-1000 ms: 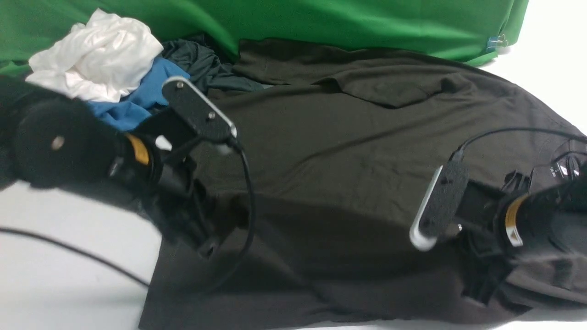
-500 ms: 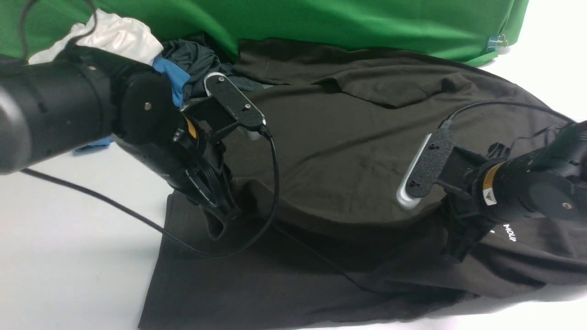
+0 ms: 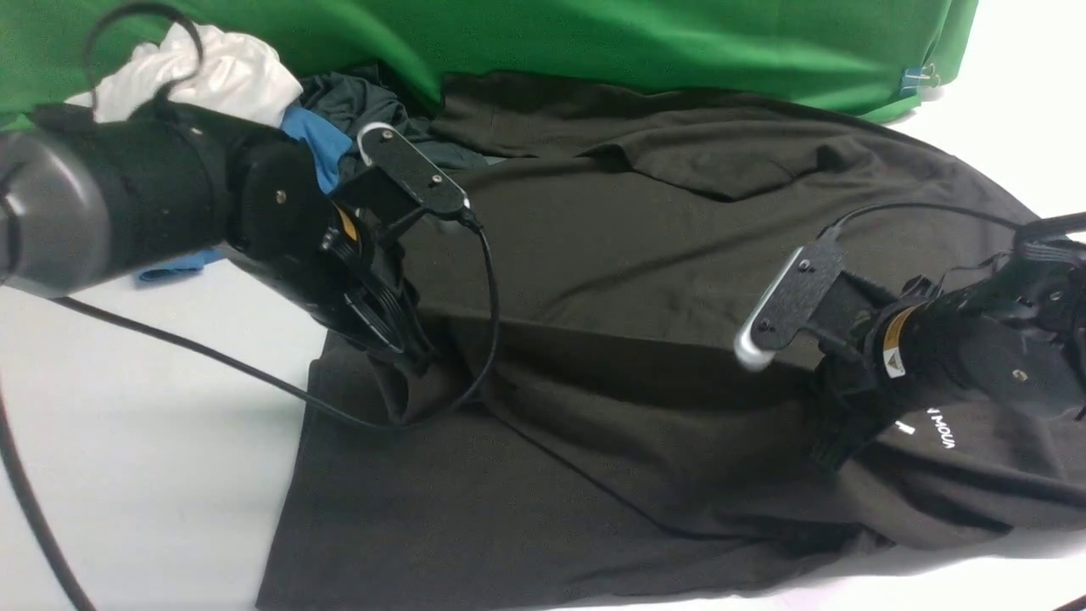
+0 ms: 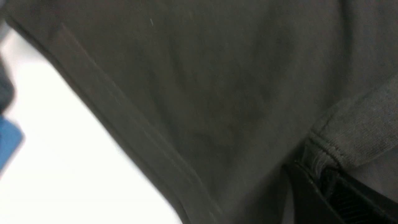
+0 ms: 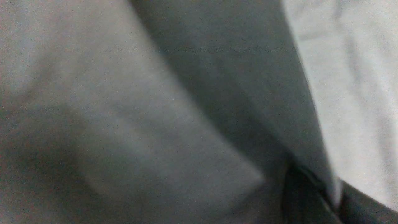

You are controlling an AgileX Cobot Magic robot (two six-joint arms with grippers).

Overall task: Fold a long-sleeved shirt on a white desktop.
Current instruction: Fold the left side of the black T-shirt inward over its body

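Shirt (image 3: pixel 645 255) lies spread on the desk (image 3: pixel 144 475), partly doubled over, beneath both arms. Left gripper (image 3: pixel 416 361) is clenched on a bunched fold at the shirt's hem end. Right gripper (image 3: pixel 836 445) is buried in cloth beside the logo (image 3: pixel 950 428); its grip cannot be told. White and blue clothes (image 3: pixel 221 76) and green cloth (image 3: pixel 594 34) lie beyond the far edge. A cable (image 3: pixel 488 280) drapes across the fabric. Long axis runs left to right, chest end rightward

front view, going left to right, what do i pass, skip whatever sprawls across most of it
white garment → left gripper → right gripper → blue binder clip
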